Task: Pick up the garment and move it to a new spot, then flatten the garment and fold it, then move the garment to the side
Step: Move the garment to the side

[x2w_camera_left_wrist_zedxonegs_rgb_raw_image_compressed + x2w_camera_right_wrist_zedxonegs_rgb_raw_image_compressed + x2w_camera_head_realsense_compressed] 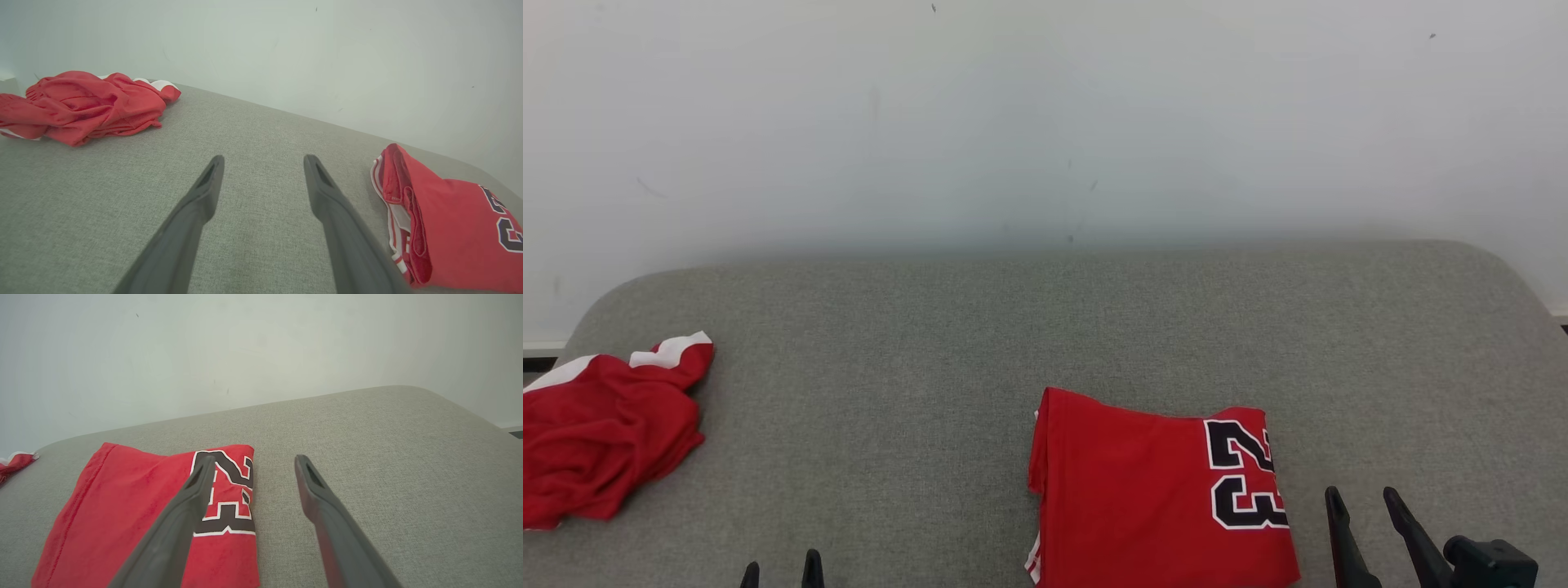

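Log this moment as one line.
folded jersey: flat on grey cushion | crumpled garment: at left edge | left tool: open, empty | right tool: open, empty

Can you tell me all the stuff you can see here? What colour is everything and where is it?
folded jersey: 1, red with a black-and-white 23, flat on the cushion near the front, right of the middle
crumpled garment: 1, red with white trim, bunched at the cushion's left end
cushion: 1, grey fabric, under both garments
wall: 1, white, behind the cushion
left fingers: 2, dark, open, over bare cushion at the lower left, holding nothing
right fingers: 2, dark, open, by the folded jersey's right edge, holding nothing
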### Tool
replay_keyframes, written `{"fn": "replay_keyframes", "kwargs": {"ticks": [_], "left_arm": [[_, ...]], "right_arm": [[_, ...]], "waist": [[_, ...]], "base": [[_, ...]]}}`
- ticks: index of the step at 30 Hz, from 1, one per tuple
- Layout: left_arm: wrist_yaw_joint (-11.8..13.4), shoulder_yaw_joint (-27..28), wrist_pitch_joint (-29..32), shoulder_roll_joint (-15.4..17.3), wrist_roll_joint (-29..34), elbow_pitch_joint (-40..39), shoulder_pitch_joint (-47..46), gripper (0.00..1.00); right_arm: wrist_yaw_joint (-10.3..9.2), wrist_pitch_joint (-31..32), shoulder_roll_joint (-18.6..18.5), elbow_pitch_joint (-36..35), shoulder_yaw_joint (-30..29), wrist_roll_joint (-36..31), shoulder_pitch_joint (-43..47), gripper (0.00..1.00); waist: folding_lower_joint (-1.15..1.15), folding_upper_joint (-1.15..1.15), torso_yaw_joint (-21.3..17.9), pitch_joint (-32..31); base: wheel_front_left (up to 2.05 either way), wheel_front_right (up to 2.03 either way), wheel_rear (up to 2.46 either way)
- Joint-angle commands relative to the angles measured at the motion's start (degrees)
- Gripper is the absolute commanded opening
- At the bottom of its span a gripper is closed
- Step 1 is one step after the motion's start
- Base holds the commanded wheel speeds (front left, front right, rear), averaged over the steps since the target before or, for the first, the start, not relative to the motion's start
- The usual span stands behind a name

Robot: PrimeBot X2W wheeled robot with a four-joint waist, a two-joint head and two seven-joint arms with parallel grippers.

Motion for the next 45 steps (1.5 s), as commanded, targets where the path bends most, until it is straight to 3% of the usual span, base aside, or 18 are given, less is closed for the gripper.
{"fn": "replay_keyframes", "kwargs": {"ticks": [1, 8, 12, 19, 24, 30, 40, 42, 43, 45], "left_arm": [[0.1, 0.2, -0.2, 0.0, 0.1, 0.1, 0.0, 1.00], [0.0, -0.1, -0.2, 0.0, 0.1, 0.3, -0.5, 1.00], [0.0, -0.4, -0.2, 0.0, -0.2, 0.0, -0.5, 1.00], [0.3, -1.8, -0.2, 0.0, -0.9, -0.6, -1.5, 1.00], [0.6, -2.9, -0.2, 0.0, -1.5, -0.9, -2.5, 1.00], [0.6, -4.1, -0.2, -0.1, -2.3, -0.6, -4.1, 1.00], [0.7, -5.0, -0.2, 0.0, -2.6, -0.9, -6.9, 1.00], [0.8, -5.0, -0.2, 0.0, -2.4, -1.2, -7.0, 1.00], [0.7, -5.1, -0.2, 0.0, -2.2, -1.3, -7.0, 1.00], [0.7, -5.1, -0.2, 0.0, -2.0, -1.8, -7.1, 1.00]], "right_arm": [[-0.14, 0.0, 0.2, 0.2, 0.1, -0.2, -0.6, 1.00], [-0.14, 0.9, 0.7, 0.4, -0.1, -0.1, -0.9, 1.00], [-0.14, 4.9, -0.1, -0.7, 0.3, 1.4, -2.3, 1.00], [-0.14, 23.5, -5.4, -0.7, 2.6, 2.9, -5.8, 1.00], [-0.14, 32.4, -6.5, 0.5, 1.7, 1.8, -8.3, 1.00], [-0.14, 40.5, -4.1, 2.1, -0.9, 0.0, -12.3, 1.00], [-0.14, 47.7, -2.3, 6.5, -2.7, -3.4, -15.2, 1.00], [-0.13, 48.6, -3.0, 6.1, -1.4, -3.7, -16.0, 0.20], [-0.13, 48.8, -3.7, 5.9, -0.9, -3.7, -16.6, 0.00], [-0.14, 49.4, -5.5, 5.2, 0.8, -3.7, -17.7, 0.00]], "waist": [[0.00, 0.00, 0.0, 0.2], [0.00, 0.00, 0.2, 1.0], [0.00, 0.00, 0.5, 1.6], [0.00, 0.00, 2.9, 3.7], [0.00, 0.00, 4.6, 5.9], [0.00, 0.00, 7.0, 9.4], [0.00, 0.00, 8.8, 12.6], [0.00, 0.00, 8.3, 12.8], [0.00, 0.00, 8.0, 12.9], [0.00, 0.00, 7.1, 13.2]], "base": [[0.00, 0.00, 0.00], [0.00, 0.00, 0.00], [0.00, 0.00, 0.00], [0.00, 0.00, 0.00], [0.00, 0.00, 0.00], [0.00, 0.00, 0.00], [0.00, 0.00, 0.00], [0.00, 0.00, 0.00], [0.00, 0.00, 0.00], [0.00, 0.00, 0.00]]}}
